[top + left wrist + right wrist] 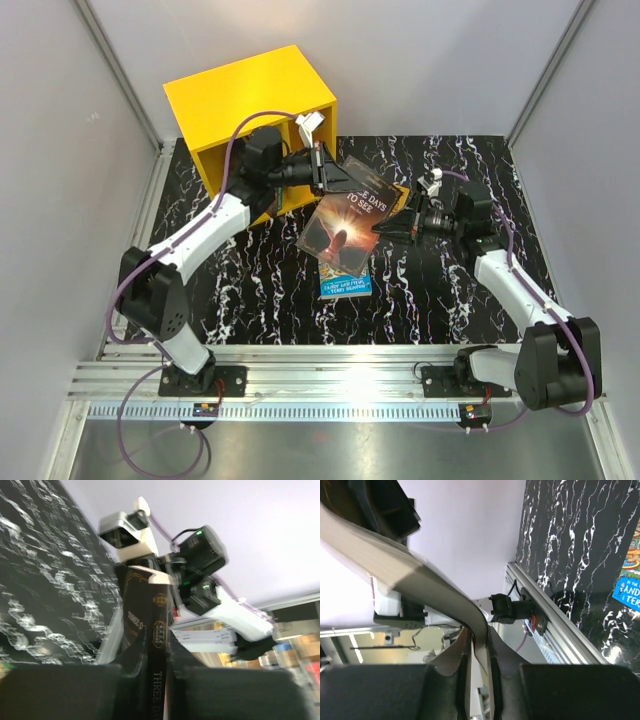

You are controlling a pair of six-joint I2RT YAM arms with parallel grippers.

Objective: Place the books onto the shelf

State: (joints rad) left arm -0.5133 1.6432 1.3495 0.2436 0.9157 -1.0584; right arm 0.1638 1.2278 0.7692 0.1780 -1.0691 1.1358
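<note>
A dark red-brown book with pale title lettering hangs tilted above the black marbled mat, held at both ends. My left gripper is shut on its upper left edge, just in front of the yellow shelf. In the left wrist view the book's black spine runs between the fingers of the left gripper. My right gripper is shut on the book's right edge, and the right wrist view shows the curved page block pinched in the right gripper. A blue book lies flat under it.
The shelf stands at the back left of the mat, its openings partly hidden by my left arm. Grey walls close in the left, right and back. An aluminium rail runs along the near edge. The blue book's corner shows in the right wrist view.
</note>
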